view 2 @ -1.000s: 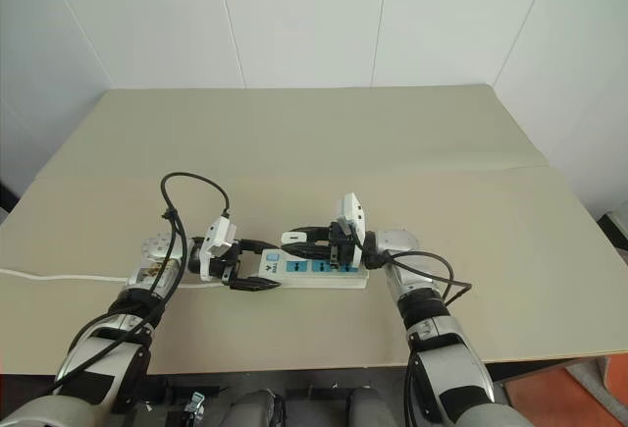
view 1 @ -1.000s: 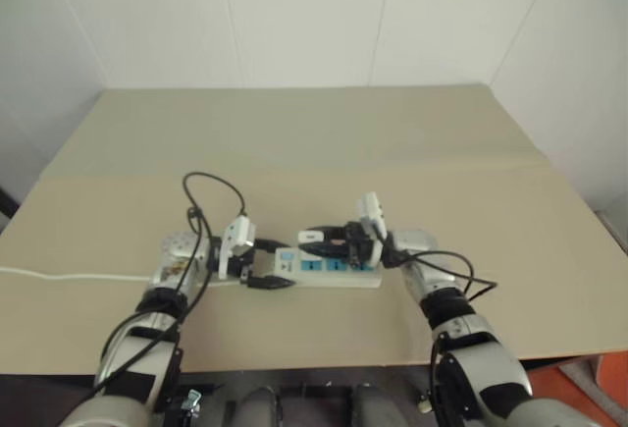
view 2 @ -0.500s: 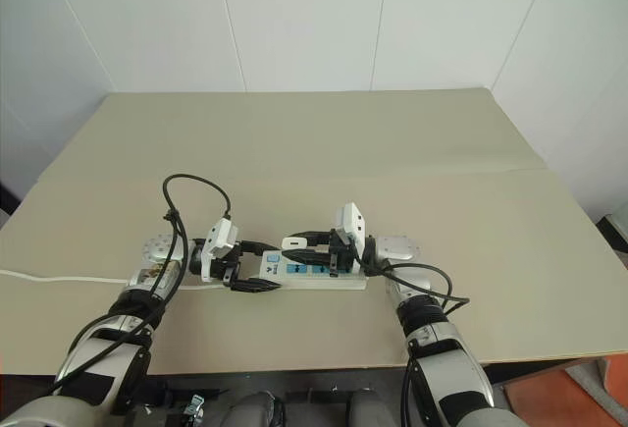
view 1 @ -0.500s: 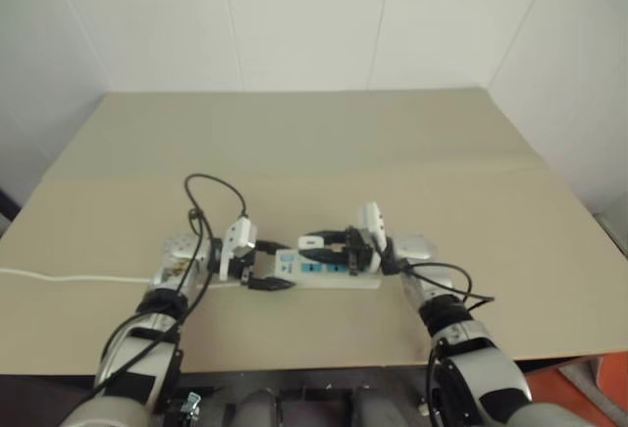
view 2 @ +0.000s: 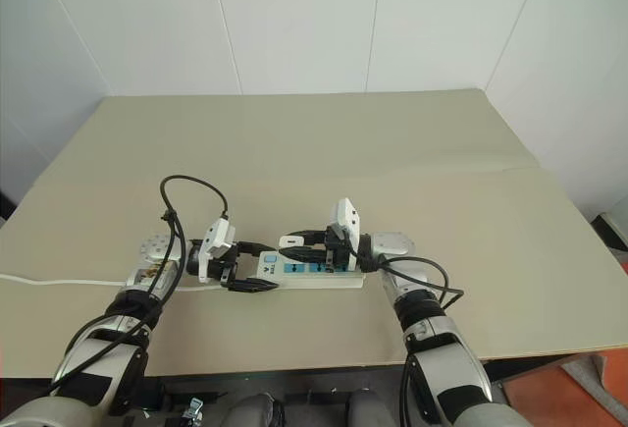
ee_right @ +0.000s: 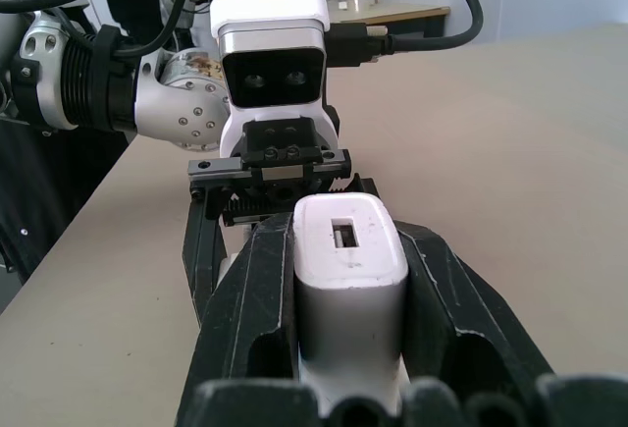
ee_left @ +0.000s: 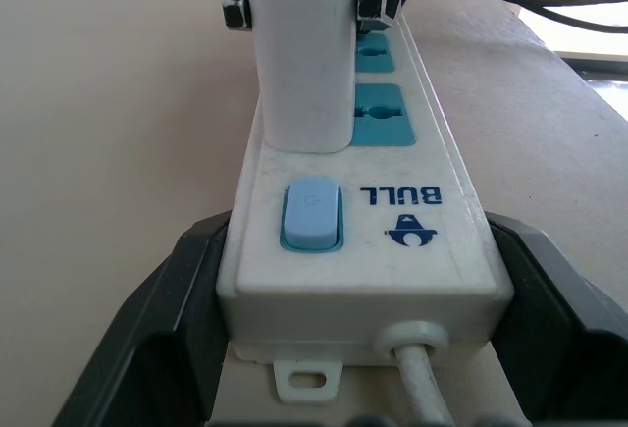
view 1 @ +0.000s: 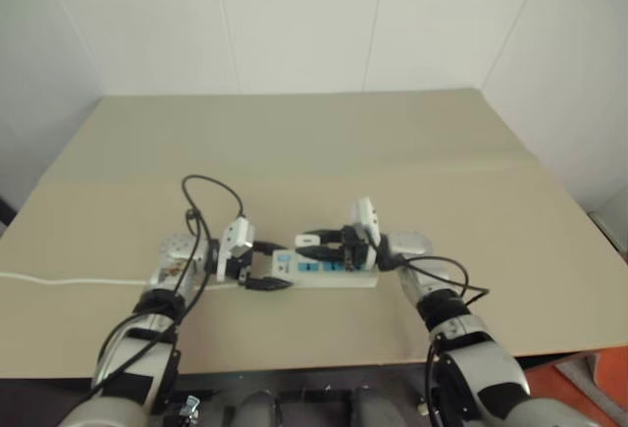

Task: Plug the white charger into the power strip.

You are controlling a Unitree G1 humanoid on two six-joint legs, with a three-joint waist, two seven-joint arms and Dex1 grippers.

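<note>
The power strip (view 1: 329,269) lies on the table, a white bar with blue sockets and a blue switch (ee_left: 311,216) at its cord end. My left gripper (view 1: 264,266) is shut on that end, a black finger (ee_left: 182,294) against each long side. The white charger (ee_left: 299,54) stands upright on the socket next to the switch. Its base meets the strip's face and no prongs are visible. My right gripper (ee_right: 348,240) is shut on the charger (ee_right: 348,250), reaching in from the strip's far end.
The strip's thin white cord (view 1: 69,279) runs left across the tan table (view 1: 324,152). Black cable loops rise over the left wrist (view 1: 211,196) and hang beside the right wrist (view 1: 451,275). The table's front edge is close below both arms.
</note>
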